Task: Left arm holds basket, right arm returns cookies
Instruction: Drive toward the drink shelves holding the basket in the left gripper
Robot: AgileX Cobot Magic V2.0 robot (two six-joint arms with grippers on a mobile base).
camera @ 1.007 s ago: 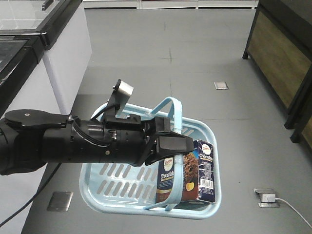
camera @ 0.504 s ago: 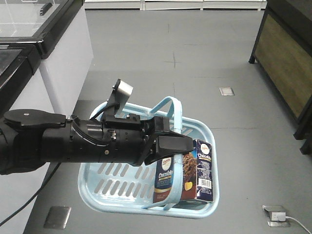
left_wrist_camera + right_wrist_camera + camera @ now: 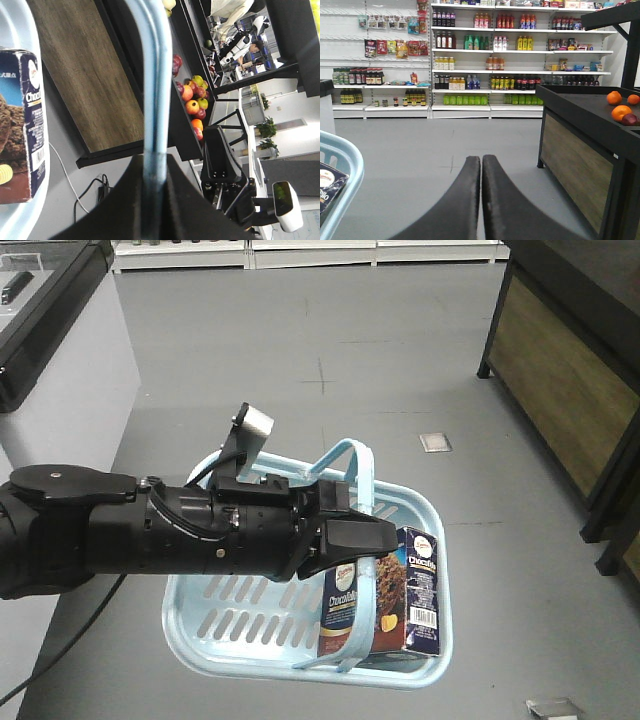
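Left arm: a bulky black cylindrical arm (image 3: pixel 150 535) with cables reaches in from the left and ends over the basket. A small silver-grey square module (image 3: pixel 257 423) sits on a bracket above it.
Left fingers: the black fingers (image 3: pixel 127 200) pinch the pale blue hoop handle (image 3: pixel 152 75), which runs up between them in the wrist view.
Basket: a light blue plastic shopping basket (image 3: pixel 215 655) with slotted sides hangs by that handle over the grey floor (image 3: pixel 330 340).
Cookies: a tall dark navy and brown carton (image 3: pixel 385 600) marked "Chocofello" stands upright inside the basket, at its near right corner. Its barcode side faces right, and its top lies partly under the left fingers.
Right fingers: the dark fingers (image 3: pixel 462 200) are pressed together with nothing between them. The basket's rim and a corner of the carton show at the left edge of that view, apart from them.
Right side: a black stand with a wood-panelled front (image 3: pixel 560 370) carries oranges (image 3: pixel 620 111).
Far end: white shelves of bottles (image 3: pixel 485 50) line the wall.
Left side: a white cabinet (image 3: pixel 60 380) stands by the aisle.
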